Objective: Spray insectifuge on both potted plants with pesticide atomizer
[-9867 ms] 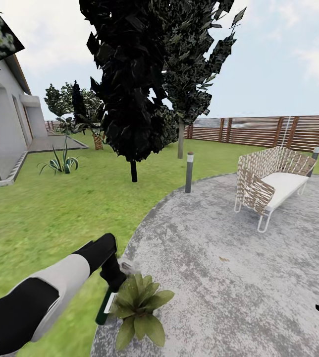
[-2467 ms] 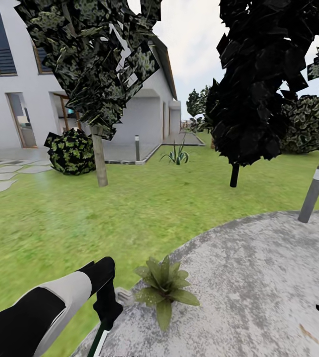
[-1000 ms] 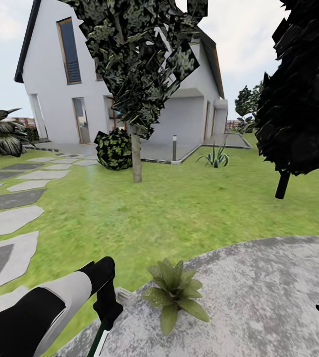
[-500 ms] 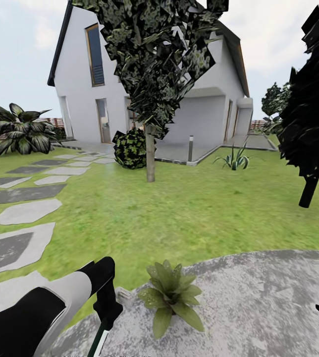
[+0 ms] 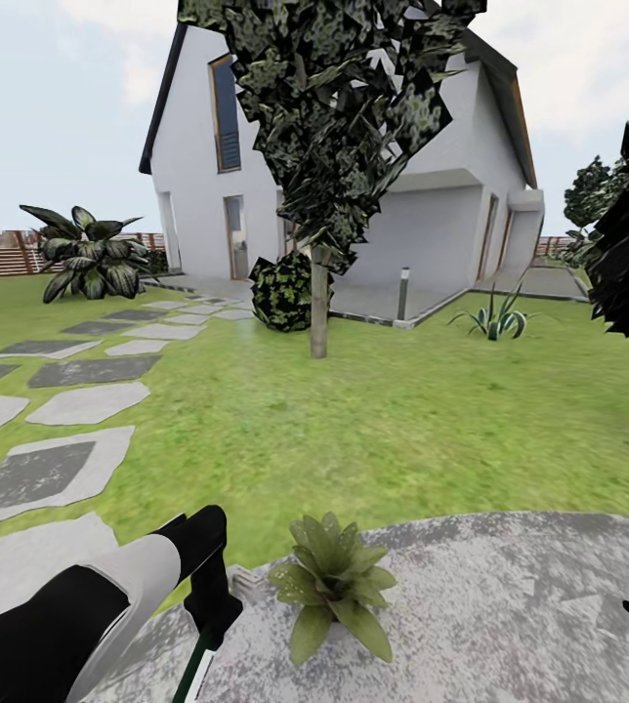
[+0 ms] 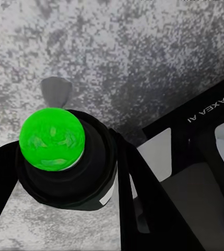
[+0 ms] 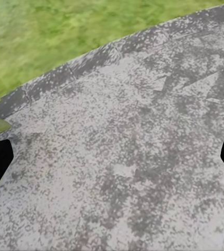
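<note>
My view has swung left over the last seconds: the bench and fence are gone, and house [image 5: 354, 195], stepping stones [image 5: 51, 469] and a tree [image 5: 319, 293] now sit ahead. That's the camera and base turning, not the things moving. The plant [image 5: 332, 584] stays just in front of me at the patio [image 5: 510, 605] edge, shifting only slightly in frame.

Left gripper [image 5: 209, 607] is closed around the atomizer [image 5: 195, 674]; the bottle hangs down from it at the bottom edge of the head view, just beside the plant. In the left wrist view the atomizer [image 6: 53, 140] shows a bright green top between the black fingers [image 6: 138, 204], over grey paving.

Right gripper [image 7: 112, 162] has its fingertips spread wide with nothing between them, over bare patio near the grass edge.

Judgement: the atomizer is picked up, and I seem to be turning to look for the second plant, which I can't identify here.
</note>
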You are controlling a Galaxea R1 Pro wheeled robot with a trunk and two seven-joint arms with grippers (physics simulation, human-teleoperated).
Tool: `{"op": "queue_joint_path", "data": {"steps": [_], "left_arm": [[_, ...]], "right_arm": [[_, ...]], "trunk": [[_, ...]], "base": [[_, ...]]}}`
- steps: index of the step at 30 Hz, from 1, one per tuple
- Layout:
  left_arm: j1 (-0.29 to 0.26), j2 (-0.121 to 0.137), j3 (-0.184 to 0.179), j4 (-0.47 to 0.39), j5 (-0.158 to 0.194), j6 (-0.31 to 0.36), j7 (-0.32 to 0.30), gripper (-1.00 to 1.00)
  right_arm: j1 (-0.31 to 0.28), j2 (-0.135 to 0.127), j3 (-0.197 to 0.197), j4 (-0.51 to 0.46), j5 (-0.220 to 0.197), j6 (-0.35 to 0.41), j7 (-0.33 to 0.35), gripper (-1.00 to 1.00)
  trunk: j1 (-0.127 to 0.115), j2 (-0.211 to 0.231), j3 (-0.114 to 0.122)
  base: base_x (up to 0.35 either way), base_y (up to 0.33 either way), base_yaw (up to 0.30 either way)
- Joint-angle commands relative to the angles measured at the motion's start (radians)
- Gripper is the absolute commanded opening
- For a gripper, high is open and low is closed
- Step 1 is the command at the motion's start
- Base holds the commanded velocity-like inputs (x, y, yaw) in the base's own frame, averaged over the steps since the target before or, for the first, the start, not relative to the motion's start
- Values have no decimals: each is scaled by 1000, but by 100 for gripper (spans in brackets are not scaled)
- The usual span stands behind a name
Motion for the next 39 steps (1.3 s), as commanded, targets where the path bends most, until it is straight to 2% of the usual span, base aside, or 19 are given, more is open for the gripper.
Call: {"op": "queue_joint_path", "data": {"steps": [1,16,24,29,39], "left_arm": [[0,0,1,-2,-11,4,-9,-100],[0,0,1,-2,-11,4,-10,-100],[0,0,2,-2,-11,4,-10,-100],[0,0,2,-2,-11,4,-11,-100],[0,0,2,-2,-11,3,-10,-100]], "right_arm": [[-1,0,-1,-1,9,4,10,100],[-1,0,-2,-1,9,4,11,100],[-1,0,0,-1,9,4,11,100],[-2,1,-1,-1,9,4,11,100],[-2,0,-2,-1,9,4,10,100]], "trunk": [[0,-1,-1],[0,-1,-1],[0,-1,-1],[0,-1,-1],[0,-1,-1]], "base": [[0,-8,24],[0,-49,9],[0,-311,220],[0,-304,63],[0,-13,185]]}}
